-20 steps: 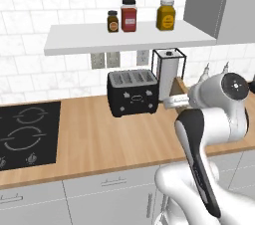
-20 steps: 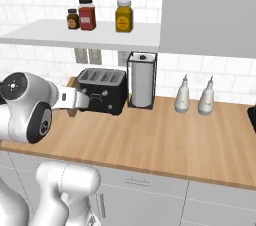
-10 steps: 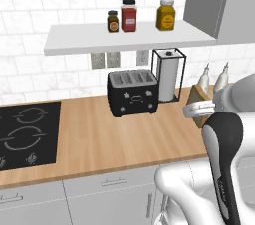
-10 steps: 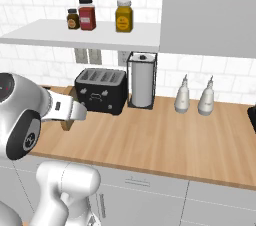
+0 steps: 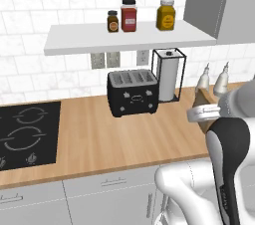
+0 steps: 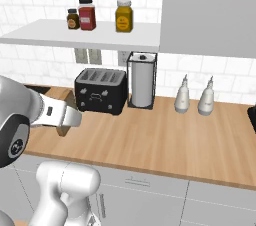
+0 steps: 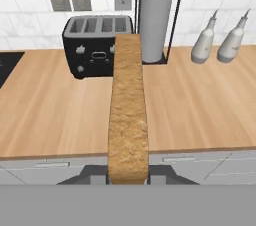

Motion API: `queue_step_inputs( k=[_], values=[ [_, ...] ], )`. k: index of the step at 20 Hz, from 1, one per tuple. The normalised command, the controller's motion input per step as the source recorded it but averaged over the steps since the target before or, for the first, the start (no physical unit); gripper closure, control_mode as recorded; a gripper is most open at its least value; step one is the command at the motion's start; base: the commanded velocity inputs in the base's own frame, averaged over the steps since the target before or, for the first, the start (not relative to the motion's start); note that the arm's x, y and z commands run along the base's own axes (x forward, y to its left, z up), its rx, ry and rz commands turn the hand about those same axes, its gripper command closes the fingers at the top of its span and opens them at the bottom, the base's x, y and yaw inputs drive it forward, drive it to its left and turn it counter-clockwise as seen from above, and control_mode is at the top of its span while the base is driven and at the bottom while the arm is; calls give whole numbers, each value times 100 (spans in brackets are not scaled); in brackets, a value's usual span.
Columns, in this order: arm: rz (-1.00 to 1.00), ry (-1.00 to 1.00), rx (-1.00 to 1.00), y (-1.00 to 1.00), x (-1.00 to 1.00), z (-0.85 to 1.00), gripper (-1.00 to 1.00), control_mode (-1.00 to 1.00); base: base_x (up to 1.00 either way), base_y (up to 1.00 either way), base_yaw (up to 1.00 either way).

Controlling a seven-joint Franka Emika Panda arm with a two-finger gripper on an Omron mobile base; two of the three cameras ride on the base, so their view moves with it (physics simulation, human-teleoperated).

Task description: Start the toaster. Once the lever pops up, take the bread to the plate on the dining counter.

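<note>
Your gripper (image 7: 128, 172) was shut tight on the bread (image 7: 128, 120). The two finger tips pinched the slice about halfway up. The slice stood up on its thin edge and pointed away from the hand, toward the back wall. From the left side you could see the bread (image 5: 202, 105) sticking up by the white wrist. From the right side, the bread (image 6: 64, 129) poked out above and below the hand.

A second before, the slice was right next to the toaster (image 7: 97, 45). Half a second later it was farther off. Now your hand had pulled back even more, and the bread hung in the air over the front part of the wood counter (image 5: 99, 134). It was well apart from the toaster. It touched nothing but the fingers.

That tells me the toasting part looked done, because the bread was out and the slots on top showed nothing sticking up. I could not tell where the lever sat; it was too small.

Beside the toaster stood the paper towel holder (image 7: 155, 22), and farther along stood two white bottles (image 7: 204, 45). The black stove top (image 5: 25, 134) lay on the other side.

What was left, I think, was the carry. You would need to turn away from this wall and bring the slice to the plate on the dining counter, holding it firmly so it did not slip.
</note>
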Motion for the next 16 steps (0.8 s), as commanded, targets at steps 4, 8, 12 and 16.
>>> queue_step_inputs(
  k=[4, 8, 12, 16],
  values=[
    [-5, 0, 0, 0, -5, 0, 100, -100, 0, 0, 0],
    [0, 0, 0, 0, -5, 1, 100, -100, 0, 0, 0],
    [0, 0, 0, 0, 0, 0, 100, 100, 0, 0, 0],
    [0, 0, 0, 0, 0, 0, 100, 100, -52, 0, 2]
  ],
)
